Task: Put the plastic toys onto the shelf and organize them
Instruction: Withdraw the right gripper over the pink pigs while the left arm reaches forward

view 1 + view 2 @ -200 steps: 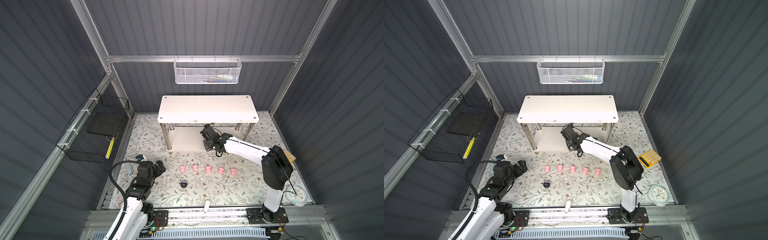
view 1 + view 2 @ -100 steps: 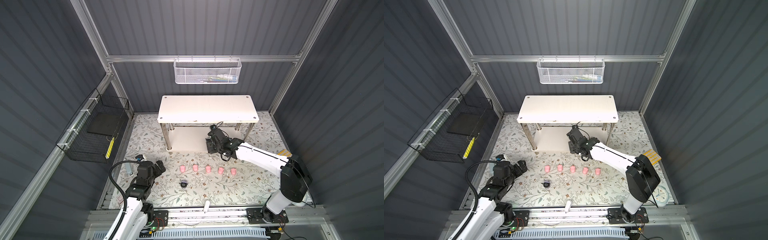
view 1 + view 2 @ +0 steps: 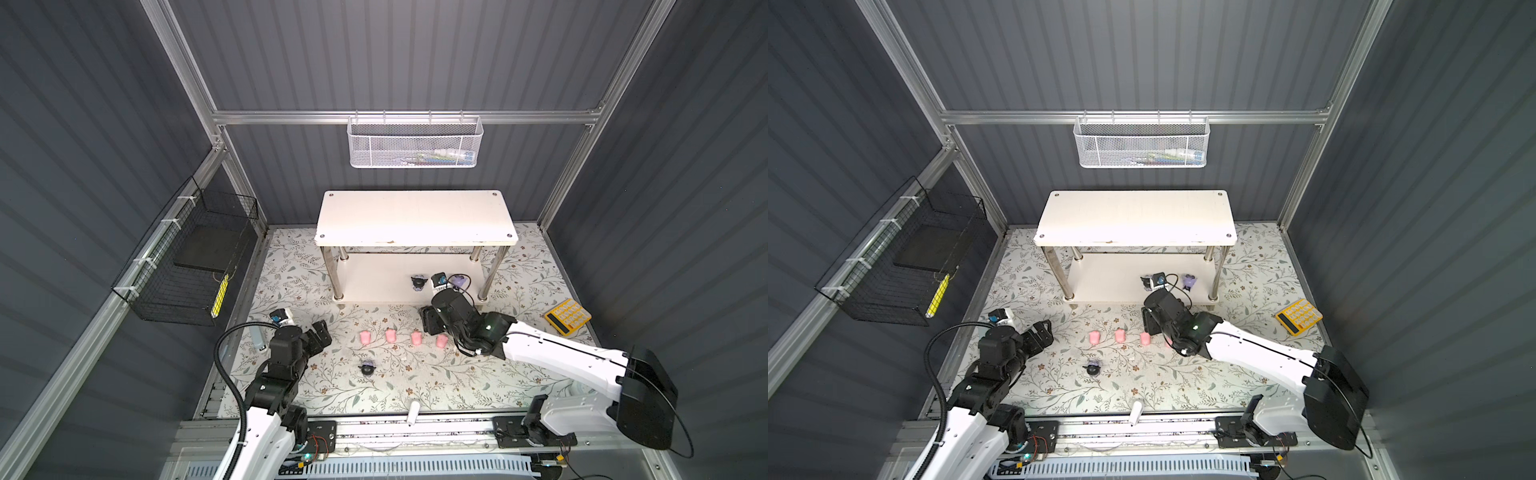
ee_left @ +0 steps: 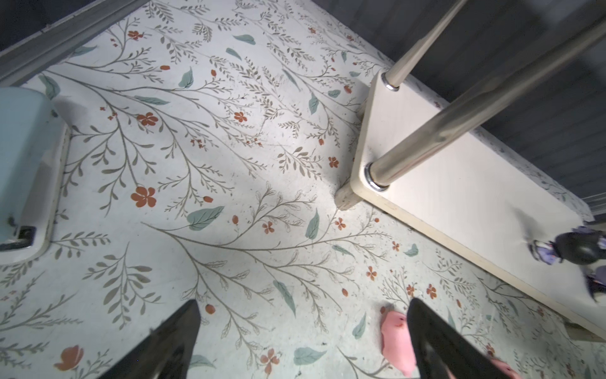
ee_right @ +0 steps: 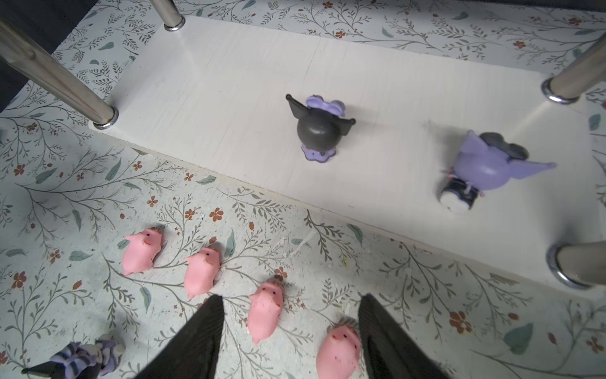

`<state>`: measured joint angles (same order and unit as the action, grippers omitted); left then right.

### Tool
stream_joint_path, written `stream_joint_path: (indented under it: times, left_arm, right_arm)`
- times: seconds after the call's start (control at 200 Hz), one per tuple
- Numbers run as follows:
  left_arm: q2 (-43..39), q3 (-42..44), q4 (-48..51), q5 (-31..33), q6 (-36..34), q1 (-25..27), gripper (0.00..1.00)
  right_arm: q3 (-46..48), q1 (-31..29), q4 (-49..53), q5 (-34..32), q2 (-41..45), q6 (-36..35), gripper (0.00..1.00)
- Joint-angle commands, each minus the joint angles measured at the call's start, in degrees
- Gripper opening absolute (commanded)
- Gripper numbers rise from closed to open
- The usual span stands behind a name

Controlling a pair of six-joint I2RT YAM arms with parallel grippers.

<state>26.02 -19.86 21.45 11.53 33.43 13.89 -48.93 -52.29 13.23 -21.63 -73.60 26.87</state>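
The right tool (image 5: pixel 291 297) was held half-spread and empty above the table (image 5: pixel 82 183). A pink pig (image 5: pixel 264 311) was seen directly beneath it, between the fingers. Its long axis ran along the fingers, so its narrow sides were presented to them. A second pig (image 5: pixel 339 351) lay just beside one finger and might be nudged. Ahead of the tool stood the shelf (image 5: pixel 229 98), its lower board flanked by metal posts (image 5: pixel 65 85). On that board a black-headed toy (image 5: pixel 319 128) was set upright and a lilac toy (image 5: pixel 485 164) was upright too. The left tool (image 4: pixel 304 302), spread wide and empty, was positioned past the far end of the pig row.
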Motion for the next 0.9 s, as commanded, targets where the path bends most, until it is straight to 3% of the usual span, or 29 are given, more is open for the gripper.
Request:
stream_joint_path:
  times: [0.0, 0.275, 0.6, 0.72, 0.896]
  left_arm:
    - [-2.0, -4.0, 4.2, 2.1, -1.1, 0.7, 0.98]
    - [-0.3, -5.6, 2.3, -0.2, -1.9, 1.3, 0.99]
    - [12.6, -8.2, -9.3, 2.9, -3.6, 6.6, 1.0]
    - [16.5, -10.1, -11.3, 7.5, -5.2, 10.7, 1.0]
    - [20.7, -13.1, -12.8, 18.4, -8.1, 21.6, 1.0]
  right_arm:
    - [2.8, -0.3, -0.8, -3.5, 2.8, 2.9, 0.68]
    - [5.3, -0.3, 0.7, -6.0, 5.6, 3.9, 0.69]
    - [6.4, -0.4, 0.2, -7.3, 6.7, 4.0, 0.69]
    - [6.8, -0.4, -0.6, -7.1, 6.6, 3.8, 0.7]
    - [7.0, -0.4, -1.5, -6.9, 5.9, 3.2, 0.7]
